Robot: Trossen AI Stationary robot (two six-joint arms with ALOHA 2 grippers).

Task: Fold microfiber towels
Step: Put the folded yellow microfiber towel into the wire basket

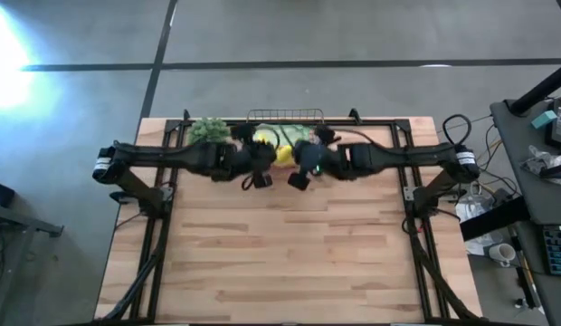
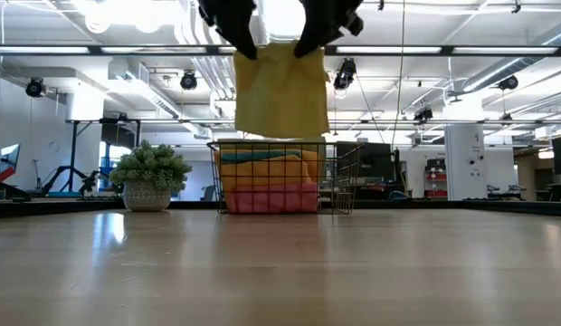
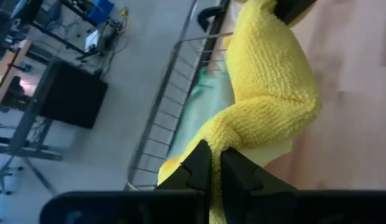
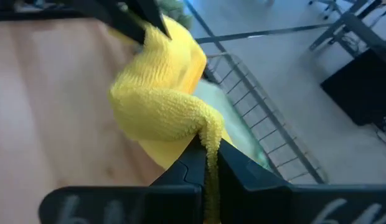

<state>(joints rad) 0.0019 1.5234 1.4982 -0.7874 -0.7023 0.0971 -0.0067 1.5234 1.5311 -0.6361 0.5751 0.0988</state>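
A yellow microfiber towel (image 2: 280, 91) hangs above the copper wire basket (image 2: 346, 186), held up between my two grippers. My left gripper (image 2: 240, 27) is shut on its upper left corner and my right gripper (image 2: 321, 27) on its upper right corner. From above, both grippers (image 1: 270, 156) (image 1: 300, 158) meet over the table's far middle with the yellow towel (image 1: 285, 154) between them. More towels, teal, orange (image 2: 267, 170) and pink (image 2: 267, 199), lie stacked in the basket. My left gripper pinches a bunched corner of the yellow towel (image 3: 213, 138) between its two fingers (image 3: 196, 165), pointing slantwise down. The cloth runs from there across to the other gripper, clear of the table. My right gripper pinches the opposite bunched corner (image 4: 205, 127) between its two fingers (image 4: 193, 163), also slanting down. A strip of cloth passes back between the fingers. The towel sags between both holds and hangs free below them.
A small green ball plant in a white pot (image 2: 150, 177) stands left of the basket at the table's far edge. The wooden table top (image 1: 280, 244) stretches toward the near edge. Black frame rails (image 1: 154, 226) run along both table sides.
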